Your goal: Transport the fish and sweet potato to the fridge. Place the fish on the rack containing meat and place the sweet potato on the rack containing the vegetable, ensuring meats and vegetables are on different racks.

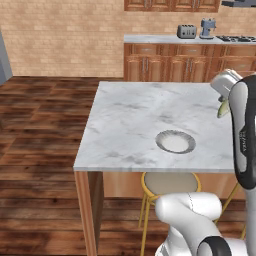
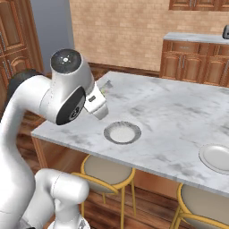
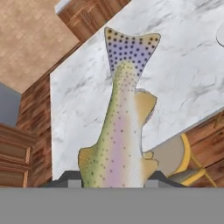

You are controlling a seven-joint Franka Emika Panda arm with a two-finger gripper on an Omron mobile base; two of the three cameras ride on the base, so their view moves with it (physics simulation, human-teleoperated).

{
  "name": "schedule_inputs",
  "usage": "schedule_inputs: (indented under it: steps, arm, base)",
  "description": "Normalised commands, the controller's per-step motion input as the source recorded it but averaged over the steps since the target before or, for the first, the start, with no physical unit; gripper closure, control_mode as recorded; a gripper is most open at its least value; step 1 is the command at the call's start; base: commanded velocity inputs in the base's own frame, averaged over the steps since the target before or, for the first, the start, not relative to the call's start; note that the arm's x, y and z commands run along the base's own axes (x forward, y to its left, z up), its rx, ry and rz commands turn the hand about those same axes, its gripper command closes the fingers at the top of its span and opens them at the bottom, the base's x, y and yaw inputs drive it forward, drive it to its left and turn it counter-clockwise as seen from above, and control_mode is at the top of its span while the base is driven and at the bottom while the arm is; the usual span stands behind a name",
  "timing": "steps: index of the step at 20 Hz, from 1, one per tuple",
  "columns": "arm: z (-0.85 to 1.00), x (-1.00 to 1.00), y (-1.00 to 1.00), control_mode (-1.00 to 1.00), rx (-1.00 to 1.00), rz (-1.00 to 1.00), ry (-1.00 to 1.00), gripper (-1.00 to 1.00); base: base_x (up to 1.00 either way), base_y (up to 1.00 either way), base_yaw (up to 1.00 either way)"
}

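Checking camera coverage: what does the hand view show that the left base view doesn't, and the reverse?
Hand view alone: the rear of the fish, spotted, tail away from the camera, held in the gripper.
Left base view alone: an empty bowl on the counter, a toaster and a mixer on the far counter, and the arm.
Both: the marble counter, a yellow stool under its edge, and the wood floor.

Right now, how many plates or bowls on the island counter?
2. A bowl sits near the counter's front edge, above a stool; a plate lies farther to the right, cut by the frame edge. The arm may hide others.
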Motion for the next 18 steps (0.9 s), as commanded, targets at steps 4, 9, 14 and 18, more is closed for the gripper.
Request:
schedule_inputs:
  steps: [4, 9, 14, 18]
  arm:
    - [0.73, -0.99, 0.13, -1.0, 0.0, 0.0, -0.17, 1.0]
    - [0.52, -0.72, 0.2, -1.0, 0.0, 0.0, -0.13, 1.0]
    - [0.46, -0.49, 0.16, -1.0, 0.0, 0.0, -0.07, 1.0]
    - [0.31, -0.55, 0.05, -1.0, -0.03, 0.0, -0.04, 1.0]
  base:
    - [0.0, 0.0, 0.0]
    - [0.0, 0.0, 0.0]
    - [0.0, 0.0, 0.0]
    - [0.0, 0.0, 0.0]
